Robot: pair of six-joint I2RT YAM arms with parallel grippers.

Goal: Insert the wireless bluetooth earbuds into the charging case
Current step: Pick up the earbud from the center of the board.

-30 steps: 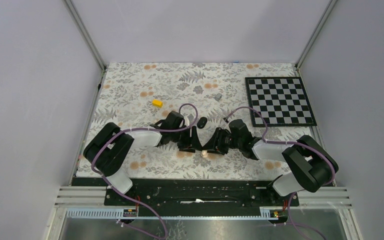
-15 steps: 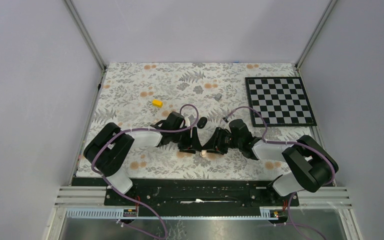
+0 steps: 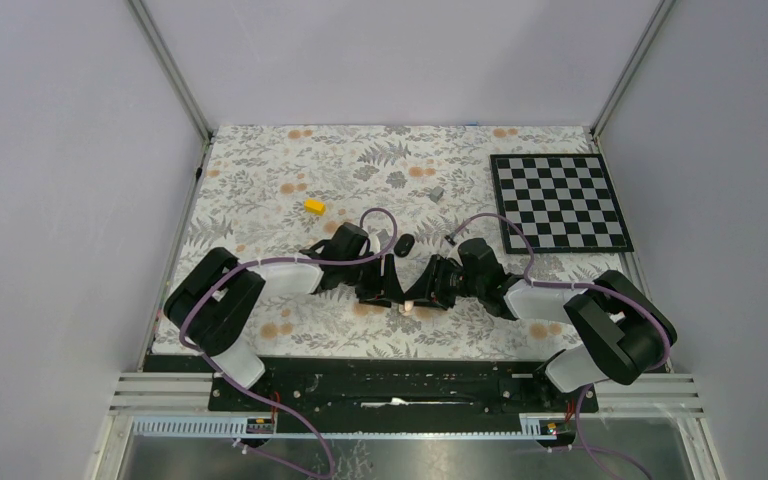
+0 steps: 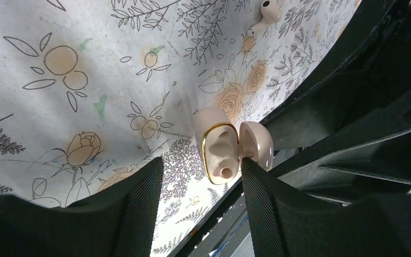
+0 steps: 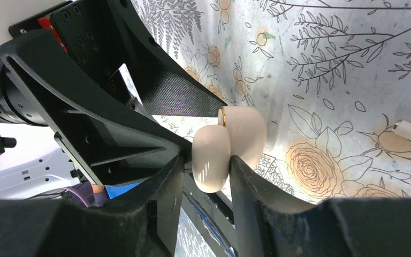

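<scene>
The charging case (image 4: 222, 152), cream with a gold rim, stands hinged open on the floral table cover (image 3: 260, 180), near its front edge and between the two arms. One of the wireless bluetooth earbuds (image 4: 267, 9), also cream, lies on the cover outside the case and apart from it; a second one is not discernible. The case lid (image 5: 211, 158) sits between the fingers of the right gripper (image 5: 206, 163), which appears to be clamped on it, although contact on one side is unclear. The left gripper (image 4: 200, 165) straddles the case base with its jaws spread, leaving a gap on one side. Farther back on the cover are a black oval pod (image 3: 403, 246), a yellow block (image 3: 314, 206), a small grey block (image 3: 436, 193) and a chessboard (image 3: 560, 200) at the right
</scene>
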